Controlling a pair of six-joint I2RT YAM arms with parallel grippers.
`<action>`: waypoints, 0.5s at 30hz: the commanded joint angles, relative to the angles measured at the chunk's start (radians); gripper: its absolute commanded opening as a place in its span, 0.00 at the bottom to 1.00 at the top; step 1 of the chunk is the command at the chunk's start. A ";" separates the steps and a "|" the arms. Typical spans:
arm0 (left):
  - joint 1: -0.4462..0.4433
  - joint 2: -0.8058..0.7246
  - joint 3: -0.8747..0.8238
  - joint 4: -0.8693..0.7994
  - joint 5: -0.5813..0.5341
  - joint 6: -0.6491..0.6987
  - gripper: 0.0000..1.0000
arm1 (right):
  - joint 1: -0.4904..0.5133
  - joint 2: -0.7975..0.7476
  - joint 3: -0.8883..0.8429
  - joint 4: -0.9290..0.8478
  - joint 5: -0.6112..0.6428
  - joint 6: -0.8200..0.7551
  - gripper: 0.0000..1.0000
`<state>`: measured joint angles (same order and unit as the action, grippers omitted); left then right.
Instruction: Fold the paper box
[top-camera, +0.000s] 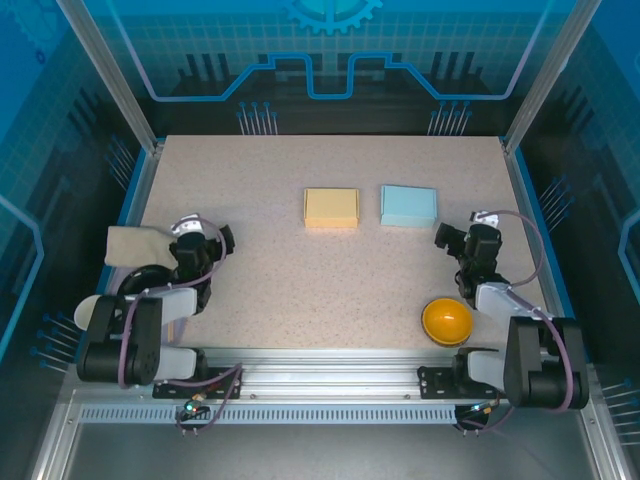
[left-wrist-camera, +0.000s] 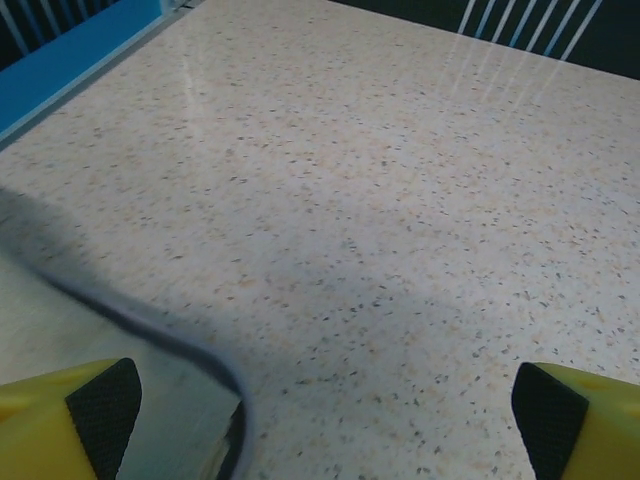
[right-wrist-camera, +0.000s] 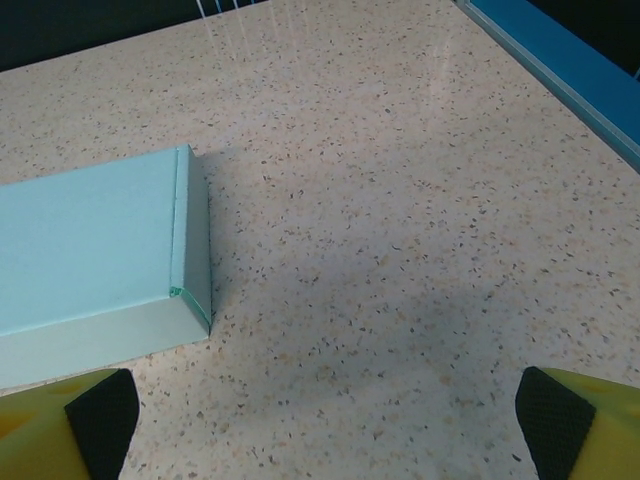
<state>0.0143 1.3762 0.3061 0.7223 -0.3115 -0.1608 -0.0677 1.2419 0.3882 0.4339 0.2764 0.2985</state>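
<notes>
Two paper boxes lie side by side at the middle back of the table. One is a yellow-orange box (top-camera: 331, 208), the other a light blue box (top-camera: 408, 206). Both look like shut flat blocks. My left gripper (top-camera: 222, 240) is raised at the left, open, with bare table between its yellow fingers (left-wrist-camera: 70, 425) in the left wrist view (left-wrist-camera: 330, 425). My right gripper (top-camera: 446, 238) sits just right of the blue box, open and holding nothing (right-wrist-camera: 325, 425). In the right wrist view the blue box's corner (right-wrist-camera: 95, 250) lies ahead and left of the fingers, apart from them.
An orange bowl (top-camera: 447, 321) sits near the right arm's base. A beige sheet (top-camera: 133, 245) lies at the table's left edge beside the left arm. A dark cable (left-wrist-camera: 150, 335) curves close under the left wrist. Blue rails (top-camera: 135, 205) border the table.
</notes>
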 joint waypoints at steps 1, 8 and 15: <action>0.007 0.048 0.024 0.131 0.127 0.067 0.99 | -0.019 0.040 -0.007 0.123 -0.013 0.001 1.00; -0.002 0.140 0.106 0.068 0.280 0.148 0.99 | -0.009 0.091 -0.035 0.255 -0.018 -0.038 1.00; -0.004 0.139 0.107 0.063 0.276 0.150 0.99 | 0.078 0.118 -0.149 0.532 -0.067 -0.178 1.00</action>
<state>0.0139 1.5162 0.3992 0.7837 -0.0692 -0.0414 -0.0288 1.3342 0.2871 0.7757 0.2413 0.2043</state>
